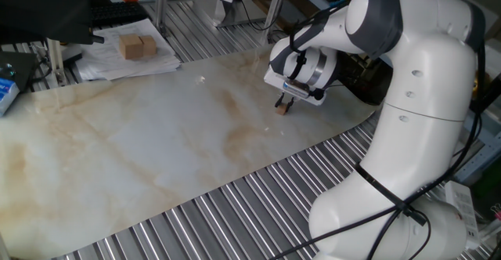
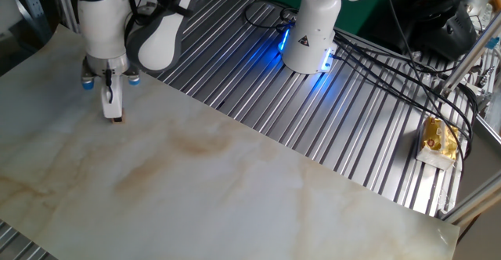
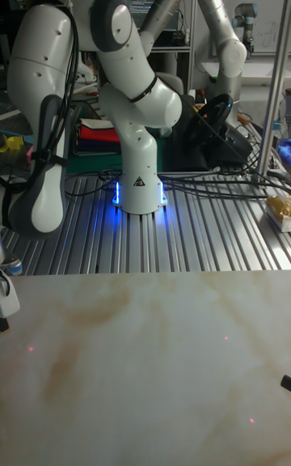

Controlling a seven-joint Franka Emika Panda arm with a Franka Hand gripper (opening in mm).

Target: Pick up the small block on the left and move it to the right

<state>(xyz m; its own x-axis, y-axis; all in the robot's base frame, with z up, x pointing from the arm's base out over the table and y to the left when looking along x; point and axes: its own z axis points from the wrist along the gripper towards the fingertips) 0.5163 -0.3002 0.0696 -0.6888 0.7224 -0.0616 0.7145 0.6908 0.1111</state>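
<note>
The small block point(image 1: 281, 109) is a tiny light-brown cube on the marble-patterned table sheet point(image 1: 156, 142), near its far right edge. My gripper point(image 1: 282, 106) points straight down over it, with a finger on each side, shut on it. The block's underside looks level with the sheet. In the other fixed view the gripper point(image 2: 115, 116) stands near the sheet's upper left, and the small block point(image 2: 117, 120) shows as a brown speck between the fingertips. The tall fixed view catches only a part of the gripper point(image 3: 5, 296) at the left edge; the block is hidden there.
Two larger tan blocks point(image 1: 138, 46) sit on papers at the back left, off the sheet. A blue box point(image 1: 6, 92) lies at the left edge. The robot base point(image 2: 309, 37) and cables stand on ribbed metal, with a yellow packet point(image 2: 438, 139) to the right.
</note>
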